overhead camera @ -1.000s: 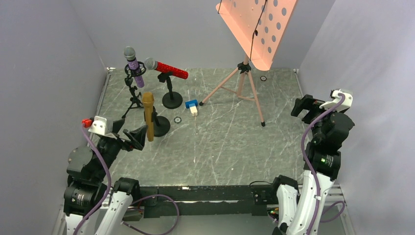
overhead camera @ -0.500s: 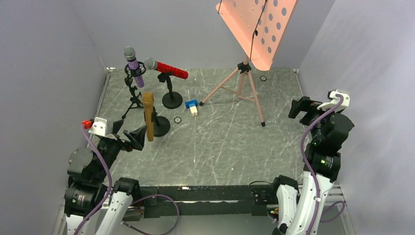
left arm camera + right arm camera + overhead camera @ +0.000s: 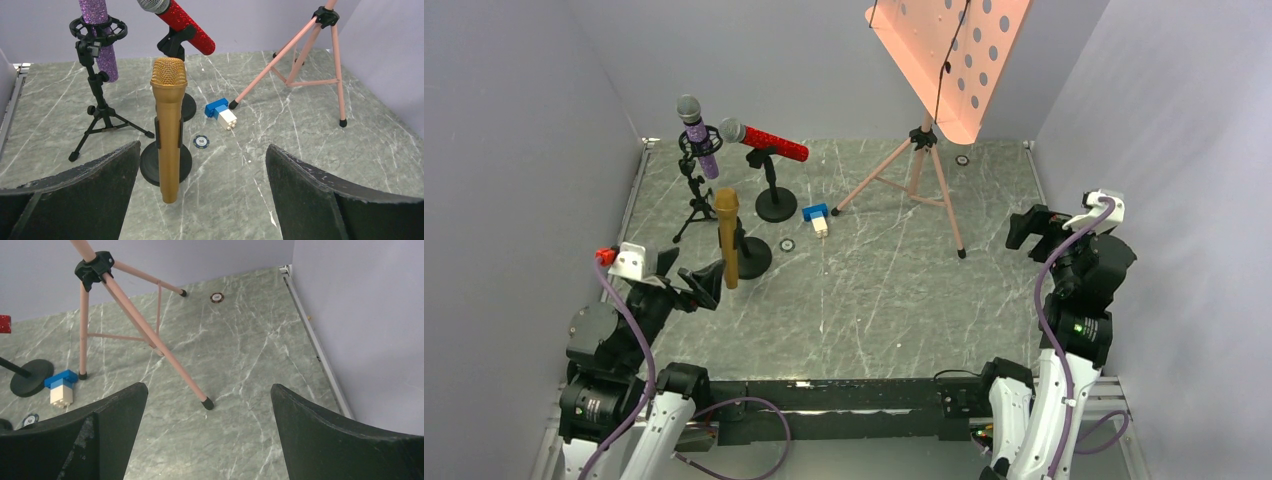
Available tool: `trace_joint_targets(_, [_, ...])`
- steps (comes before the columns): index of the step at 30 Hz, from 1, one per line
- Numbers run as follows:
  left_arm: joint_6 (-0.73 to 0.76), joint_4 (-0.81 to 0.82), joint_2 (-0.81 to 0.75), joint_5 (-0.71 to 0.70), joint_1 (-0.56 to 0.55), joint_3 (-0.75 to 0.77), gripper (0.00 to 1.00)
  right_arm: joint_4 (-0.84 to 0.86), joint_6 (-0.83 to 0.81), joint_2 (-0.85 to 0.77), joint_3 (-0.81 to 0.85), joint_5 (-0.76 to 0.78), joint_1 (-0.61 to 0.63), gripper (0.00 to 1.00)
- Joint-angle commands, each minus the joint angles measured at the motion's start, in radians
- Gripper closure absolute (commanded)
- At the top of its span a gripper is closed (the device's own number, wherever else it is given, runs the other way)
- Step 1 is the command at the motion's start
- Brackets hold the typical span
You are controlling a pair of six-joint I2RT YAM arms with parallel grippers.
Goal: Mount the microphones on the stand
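- Seemingly all three are mounted: the gold mic [image 3: 169, 135] stands upright in a clip on a round-base stand [image 3: 148, 166], the purple mic [image 3: 100, 30] sits in a tripod's [image 3: 101, 111] ring, and the red mic [image 3: 187, 26] slants in its clip behind.
- The left gripper [image 3: 202, 147] is spread wide and empty, near the gold mic but clear of it.
- The right gripper [image 3: 209, 387] also gapes empty, well apart on the right.
- Likely step: clearing away. Draw the left arm straight back with its jaws wide; the gold mic hangs low in its clip, so a brush could tilt it.
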Motion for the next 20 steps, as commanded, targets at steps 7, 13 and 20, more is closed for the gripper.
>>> trace_joint_targets(7, [-0.018, 0.023, -0.025, -0.006, 0.005, -0.033, 0.01, 0.065, 0.037, -0.005, -0.017, -0.022, -0.009, 0.0])
trace_joint_targets(13, [-0.028, 0.023, -0.036, 0.0, 0.005, -0.049, 0.01, 0.051, 0.039, -0.016, -0.008, -0.015, -0.011, 0.0])
trace_joint_targets(20, [-0.052, 0.032, -0.071, -0.011, 0.005, -0.098, 0.01, 0.039, 0.037, -0.02, -0.009, 0.0, -0.011, 0.0])
